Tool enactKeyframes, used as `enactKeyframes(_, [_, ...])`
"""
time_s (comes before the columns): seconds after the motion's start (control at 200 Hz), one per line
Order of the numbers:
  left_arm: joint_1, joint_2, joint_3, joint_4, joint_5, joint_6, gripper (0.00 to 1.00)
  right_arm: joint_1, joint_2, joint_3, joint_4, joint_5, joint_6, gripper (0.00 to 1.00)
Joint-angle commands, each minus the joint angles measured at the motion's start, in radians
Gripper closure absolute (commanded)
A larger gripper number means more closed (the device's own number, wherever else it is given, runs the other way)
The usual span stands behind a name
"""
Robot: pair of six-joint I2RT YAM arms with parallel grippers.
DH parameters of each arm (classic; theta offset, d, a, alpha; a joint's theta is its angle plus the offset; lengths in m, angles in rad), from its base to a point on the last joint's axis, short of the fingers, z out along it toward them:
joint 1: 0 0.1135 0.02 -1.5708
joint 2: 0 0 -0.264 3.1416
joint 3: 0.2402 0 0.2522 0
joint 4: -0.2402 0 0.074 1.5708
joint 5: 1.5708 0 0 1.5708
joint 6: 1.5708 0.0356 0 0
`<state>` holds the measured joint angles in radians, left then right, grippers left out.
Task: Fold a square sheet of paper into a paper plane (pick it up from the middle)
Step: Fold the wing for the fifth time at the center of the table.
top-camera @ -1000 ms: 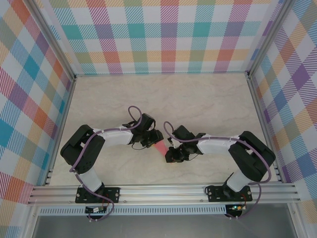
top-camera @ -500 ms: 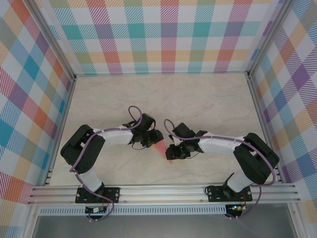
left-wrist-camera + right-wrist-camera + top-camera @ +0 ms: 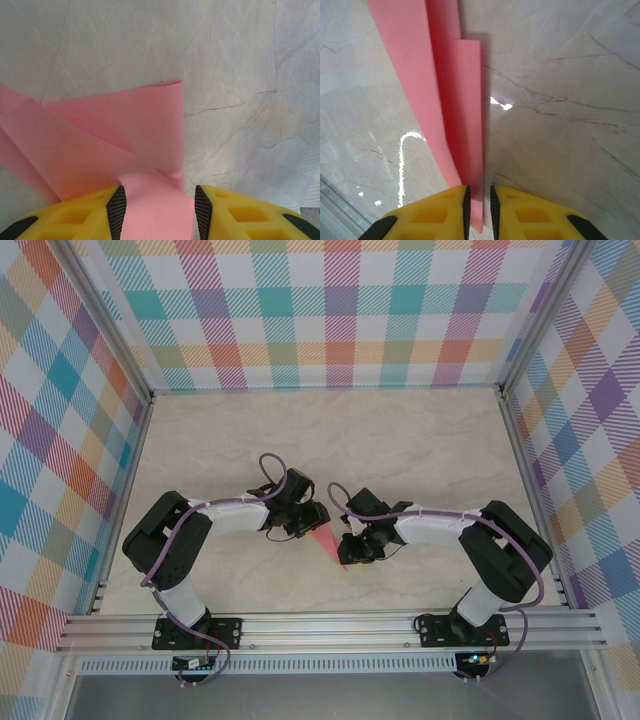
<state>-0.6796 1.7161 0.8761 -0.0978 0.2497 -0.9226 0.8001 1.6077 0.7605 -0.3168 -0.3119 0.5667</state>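
The pink sheet of paper (image 3: 327,542) is folded into a narrow pointed shape like a paper plane and sits between the two grippers, its tip toward the near edge. My left gripper (image 3: 318,527) holds its wide end. In the left wrist view the paper (image 3: 115,135) spans the gap between the pads (image 3: 118,210) and buckles against them; my left gripper (image 3: 160,207) is part open around it. In the right wrist view the folded layers (image 3: 465,115) stand on edge and run between the narrow jaws of my right gripper (image 3: 479,207), which is slightly open around them near the tip (image 3: 345,550).
The marble-look table (image 3: 400,440) stretches open behind and to both sides of the arms. An aluminium rail (image 3: 330,625) runs along the near edge, and checked walls close in the left, right and back.
The right gripper loosened, shifted a little along the paper and is still slightly open. The paper's pointed tip now shows lower, toward the near edge. The left arm stayed still.
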Motion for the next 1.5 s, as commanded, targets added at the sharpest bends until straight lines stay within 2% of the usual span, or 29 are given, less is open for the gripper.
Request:
enactKeyframes(0.0, [-0.001, 0.029, -0.002, -0.051, -0.023, 0.019, 0.56, 0.008, 0.044, 0.002, -0.012, -0.004, -0.008, 0.8])
enactKeyframes(0.165, [-0.001, 0.029, -0.003, -0.052, -0.025, 0.018, 0.56, 0.01, 0.043, 0.004, -0.042, 0.028, -0.001, 0.8])
enactKeyframes(0.385, [-0.001, 0.031, -0.003, -0.052, -0.022, 0.018, 0.56, 0.01, -0.096, 0.025, -0.078, 0.083, 0.002, 0.79])
enactKeyframes(0.46, [-0.001, 0.029, -0.002, -0.054, -0.021, 0.02, 0.56, 0.01, -0.136, 0.028, -0.049, 0.06, 0.004, 0.8])
enactKeyframes(0.55, [-0.001, 0.032, 0.001, -0.056, -0.022, 0.021, 0.56, 0.01, -0.152, 0.022, 0.048, -0.029, 0.033, 0.85])
enactKeyframes(0.655, [-0.001, 0.032, 0.0, -0.056, -0.023, 0.02, 0.56, 0.01, -0.116, 0.02, 0.158, -0.105, 0.081, 0.88])
enactKeyframes(0.95, [-0.001, 0.029, 0.003, -0.056, -0.02, 0.02, 0.56, 0.008, 0.003, 0.038, 0.3, -0.122, 0.172, 0.9])
enactKeyframes(1.225, [-0.001, 0.027, 0.006, -0.055, -0.018, 0.022, 0.56, -0.009, 0.104, 0.01, 0.282, -0.086, 0.177, 0.92])
enactKeyframes(1.495, [0.01, 0.017, 0.007, -0.063, -0.023, 0.039, 0.56, -0.029, 0.091, -0.085, 0.27, -0.069, 0.188, 0.92])
